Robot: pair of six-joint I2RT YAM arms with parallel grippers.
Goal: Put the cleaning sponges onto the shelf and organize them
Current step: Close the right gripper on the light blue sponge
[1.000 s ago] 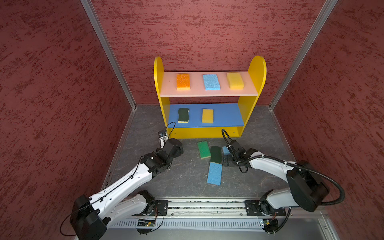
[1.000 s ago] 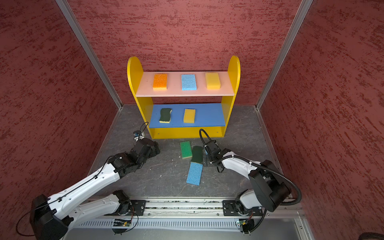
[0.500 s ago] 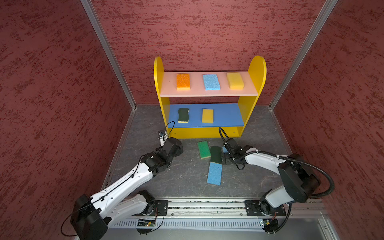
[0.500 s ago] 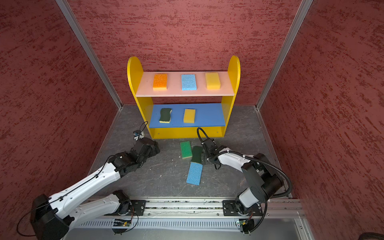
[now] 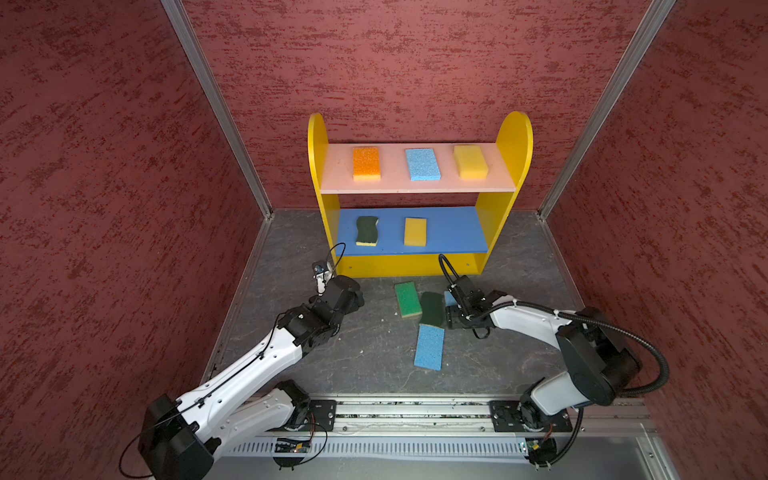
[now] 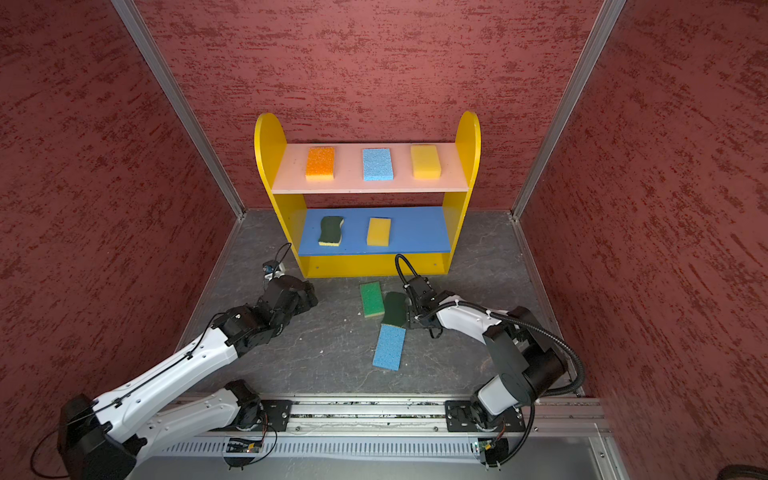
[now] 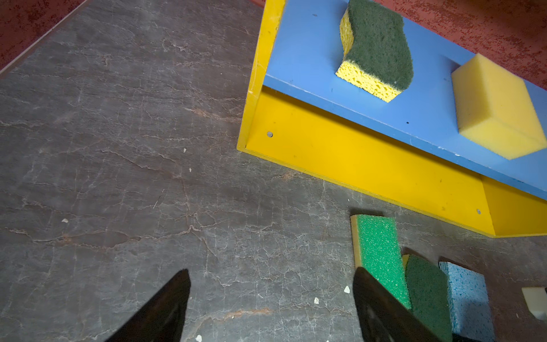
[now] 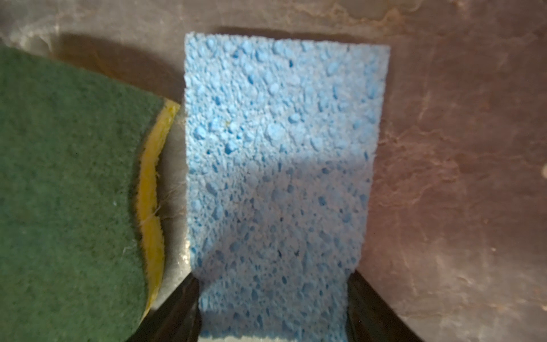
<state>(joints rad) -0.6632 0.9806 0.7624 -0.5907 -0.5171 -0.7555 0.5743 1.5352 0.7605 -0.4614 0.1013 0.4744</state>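
My right end effector (image 8: 272, 277) grips one end of a light blue sponge (image 8: 281, 148) that lies flat on the desk (image 5: 365, 361), with a finger against each long side. The dark green scourer (image 8: 68, 177) crowds just beside it. Beyond the scourer lies the green-topped sponge (image 5: 407, 299), and a second blue sponge (image 5: 429, 347) sits at the scourer's end. My left end effector (image 7: 270, 271) hangs wide open over bare desk. The shelf (image 5: 415, 264) stands close ahead, with three sponges on the pink board (image 5: 395, 185) and two on the blue board (image 5: 457, 230), whose right part is bare.
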